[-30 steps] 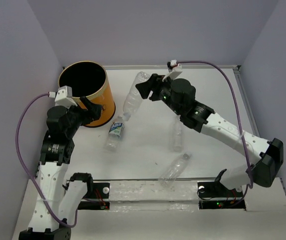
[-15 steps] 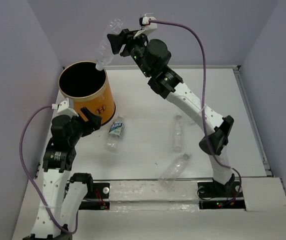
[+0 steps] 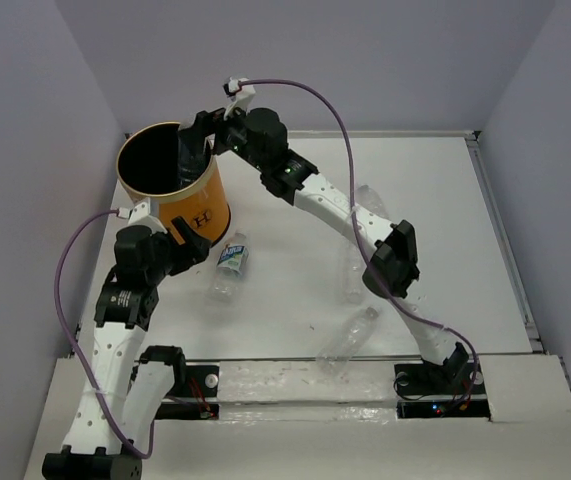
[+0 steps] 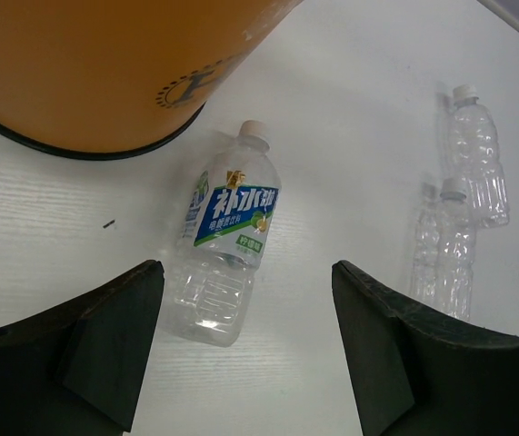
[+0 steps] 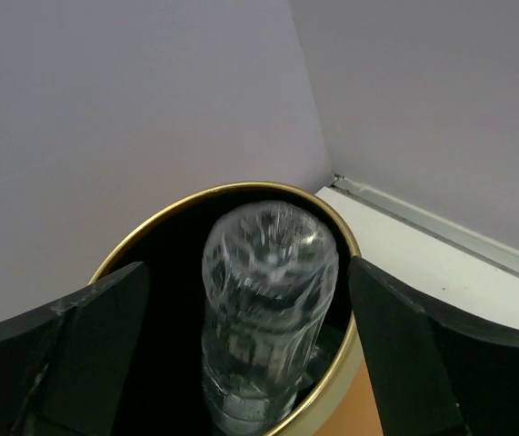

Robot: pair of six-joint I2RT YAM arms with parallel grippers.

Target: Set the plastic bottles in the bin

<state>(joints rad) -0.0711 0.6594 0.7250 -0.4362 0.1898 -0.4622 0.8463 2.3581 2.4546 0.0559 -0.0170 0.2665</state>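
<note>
Right wrist view: a clear, ribbed plastic bottle [image 5: 273, 272] sits base-up inside the bin [image 5: 250, 187], a cylinder with black interior, pale rim and orange wall. The right end effector [image 5: 247, 272] is released, its fingers spread wider than the bottle. The left end effector [image 4: 244, 282] gapes empty above a crinkly, blue-white labelled bottle [image 4: 227, 232] lying on the white desk [image 4: 350, 118] beside the bin's base.

One desk [image 3: 295, 285], three views
Top camera looks down from above the near edge; left wrist hangs close over the desk; right wrist faces into the bin [image 3: 210, 195], seen by all.
</note>
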